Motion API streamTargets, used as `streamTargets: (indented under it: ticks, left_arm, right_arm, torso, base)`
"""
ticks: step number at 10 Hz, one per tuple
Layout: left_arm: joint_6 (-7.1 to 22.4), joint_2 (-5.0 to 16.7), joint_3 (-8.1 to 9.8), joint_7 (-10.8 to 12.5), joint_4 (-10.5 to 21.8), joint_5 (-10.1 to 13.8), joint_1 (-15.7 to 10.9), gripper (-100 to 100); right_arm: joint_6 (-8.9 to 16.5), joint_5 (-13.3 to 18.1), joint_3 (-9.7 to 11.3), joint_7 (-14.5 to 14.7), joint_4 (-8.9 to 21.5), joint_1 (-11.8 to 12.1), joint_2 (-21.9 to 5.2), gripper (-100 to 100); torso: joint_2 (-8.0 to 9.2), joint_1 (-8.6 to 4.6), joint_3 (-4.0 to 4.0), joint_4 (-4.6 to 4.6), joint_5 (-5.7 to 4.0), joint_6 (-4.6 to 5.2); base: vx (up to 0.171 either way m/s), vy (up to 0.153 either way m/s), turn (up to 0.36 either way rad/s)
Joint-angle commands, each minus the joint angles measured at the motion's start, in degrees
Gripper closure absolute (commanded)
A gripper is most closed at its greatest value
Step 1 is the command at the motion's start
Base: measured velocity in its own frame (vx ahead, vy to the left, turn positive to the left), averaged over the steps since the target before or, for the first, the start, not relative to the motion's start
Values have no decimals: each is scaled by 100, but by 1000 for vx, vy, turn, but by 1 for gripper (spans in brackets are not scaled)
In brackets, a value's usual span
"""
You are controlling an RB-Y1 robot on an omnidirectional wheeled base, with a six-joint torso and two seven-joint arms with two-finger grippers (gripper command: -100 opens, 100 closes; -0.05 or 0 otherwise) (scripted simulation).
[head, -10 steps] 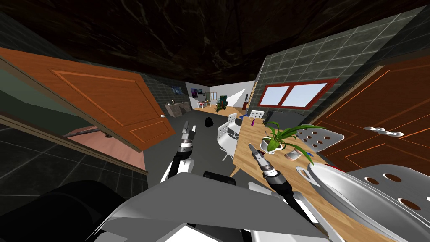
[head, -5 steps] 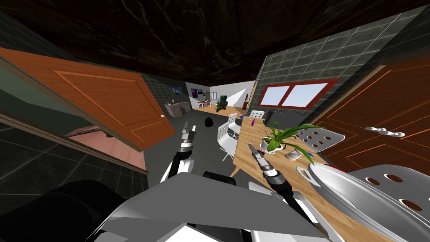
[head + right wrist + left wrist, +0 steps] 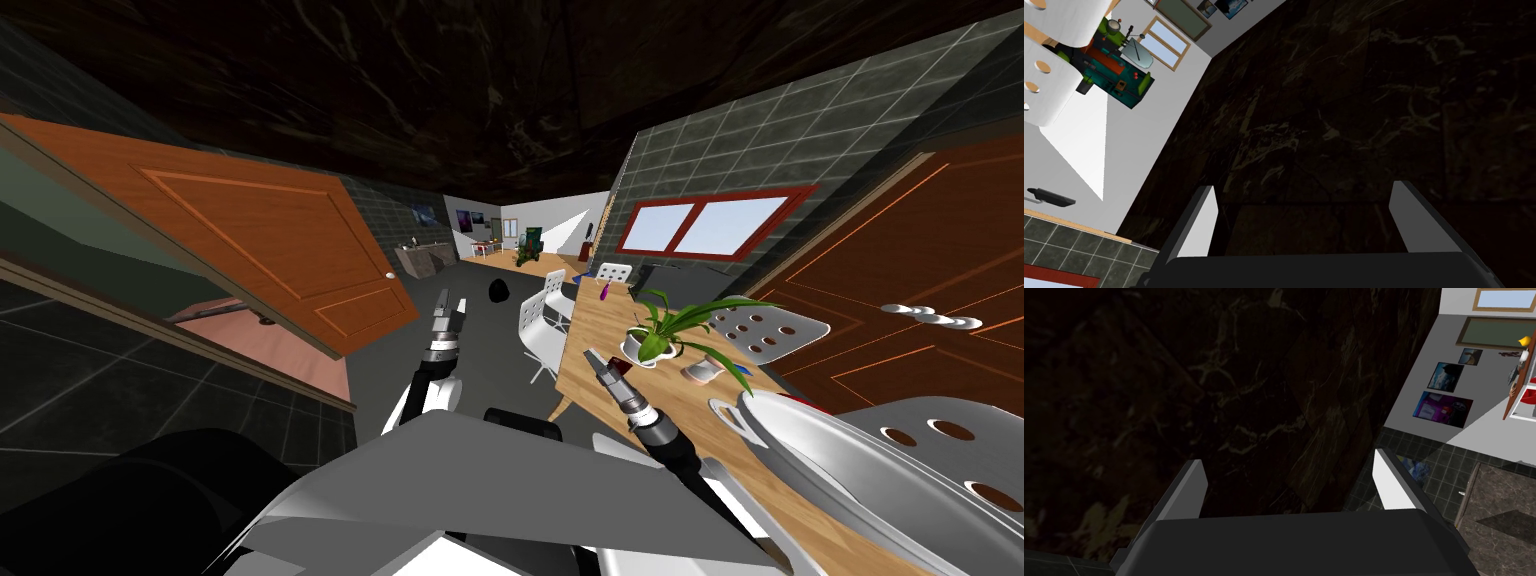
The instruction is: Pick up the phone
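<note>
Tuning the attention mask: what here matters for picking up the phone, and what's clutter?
Job: right hand, open, at the wooden table; small pale object on it, possibly the phone, can't confirm.
Clutter: potted plant, white chair, silver pot, purple item, left hand, orange door.

The right gripper (image 3: 591, 355) hangs over the near edge of the long light wooden table (image 3: 596, 322). A green leafy plant in a white pot (image 3: 648, 343) stands just beyond it.

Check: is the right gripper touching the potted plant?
Apart. Head view shows a small dark red object on the table between the right gripper and the potted plant; right wrist view has its fingers open, nothing between them.
</note>
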Motion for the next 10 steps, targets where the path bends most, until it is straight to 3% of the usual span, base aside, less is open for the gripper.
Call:
streamTargets:
  ticks: [1,2,10]
  left_arm:
    - [0,0,0,0,0,0,0,0]
    - [0,0,0,0,0,0,0,0]
    - [0,0,0,0,0,0,0,0]
  right_arm:
    - [25,147,65,36,51,53,-227,-100]
    - [43,254,118,64,95,80,-373,-100]
    - [43,254,118,64,95,80,-373,-100]
  torso:
    - [0,0,0,0,0,0]
    - [3,1,2,1,1,0]
    - [-5,-1,-3,-1,0,1]
  base:
    - [-19,6,61]
    - [-11,4,37]
    - [0,0,1]
